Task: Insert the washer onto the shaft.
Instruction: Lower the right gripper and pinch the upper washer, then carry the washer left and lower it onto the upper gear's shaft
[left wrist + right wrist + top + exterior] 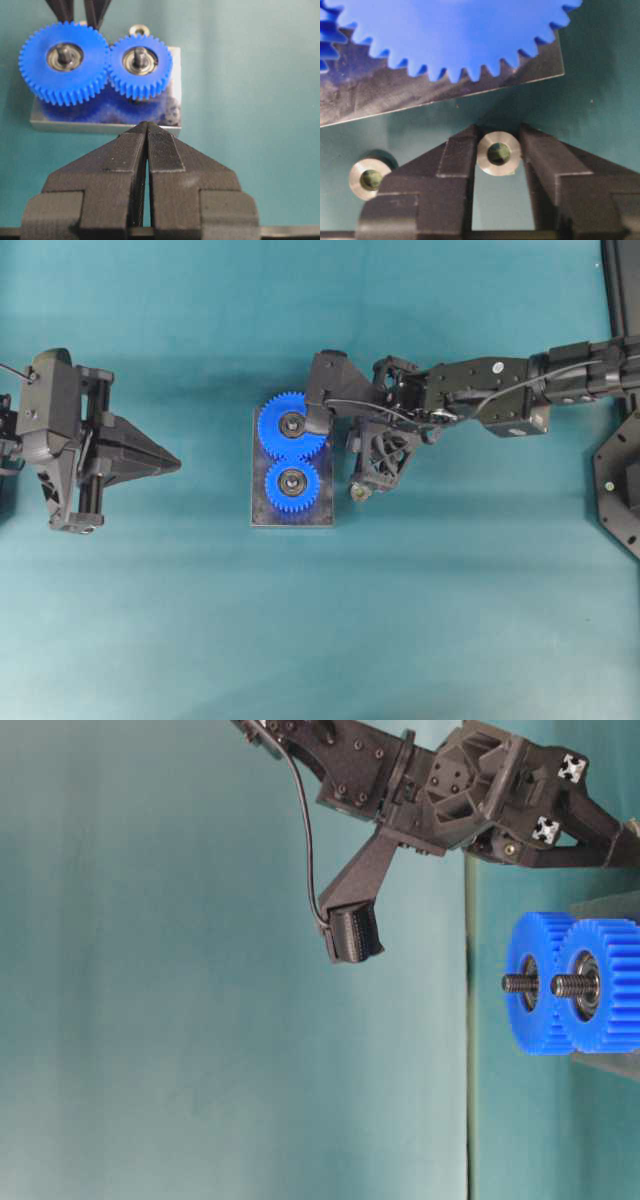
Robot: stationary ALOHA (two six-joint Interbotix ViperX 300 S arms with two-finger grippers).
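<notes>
In the right wrist view the right gripper point(499, 150) has its fingers point(457, 155) drawn in on a washer point(498, 153), one pad at each side of the ring and both appearing to touch it. The ring sits flat between the tips, just off the edge of the metal plate point(420, 100). A second washer point(370, 179) lies on the bench point(600, 100) just beside the left-hand finger in that view, apart from the gripped one. From overhead only one washer shows point(359, 490), below the right gripper's frame and just beside the plate's right edge; which of the two it is cannot be told from there.

The left gripper point(172, 462) sits well apart from the plate, its fingers point(162, 155) pressed together to a hairline gap and holding nothing.

Counted: two washers, two blue gears, two shafts, one plate. The larger gear point(291, 425) and the smaller gear point(293, 482) mesh on the plate point(262, 515). Each carries a threaded shaft through its bearing, seen at table level as two studs point(516, 984) point(566, 986), both bare of any washer.
</notes>
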